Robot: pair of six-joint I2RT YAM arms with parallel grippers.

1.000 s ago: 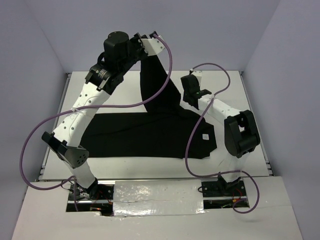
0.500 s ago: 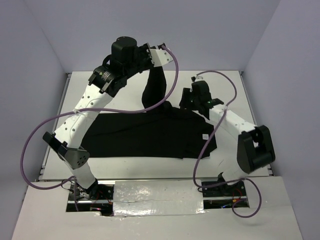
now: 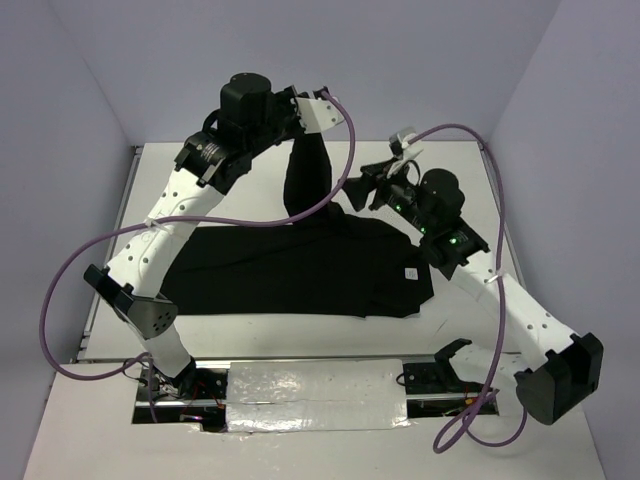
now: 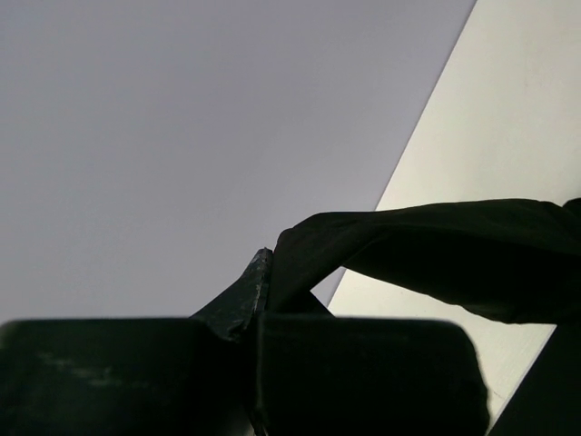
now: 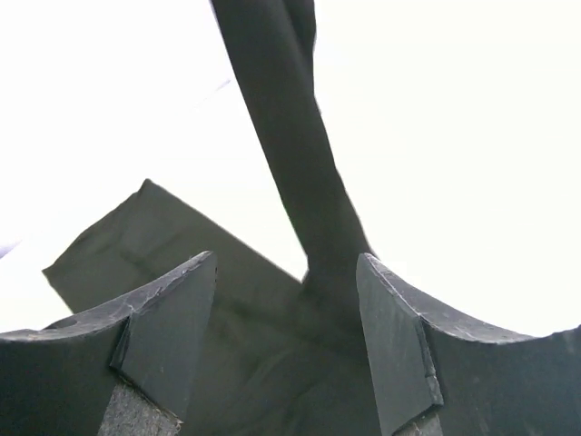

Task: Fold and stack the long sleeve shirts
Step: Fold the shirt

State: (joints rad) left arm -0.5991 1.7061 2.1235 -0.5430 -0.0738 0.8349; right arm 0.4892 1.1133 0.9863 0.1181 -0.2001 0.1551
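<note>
Your left gripper [image 4: 261, 282] is clamped shut on the sleeve [image 3: 305, 180], holding it up near the far edge. The right gripper [image 5: 286, 272] sits just beside it — jaws wide apart, gripping nothing. The shirt [image 3: 280, 265] lies flat mid-table [image 3: 255, 180], tag [image 3: 409, 274] toward the right edge.

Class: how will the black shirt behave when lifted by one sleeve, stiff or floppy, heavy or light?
Probably floppy: the sleeve hangs limp from the left gripper while the rest of the shirt lies flat on the table. Likely light: one small pinch holds the sleeve up. It might slip if tugged.
</note>
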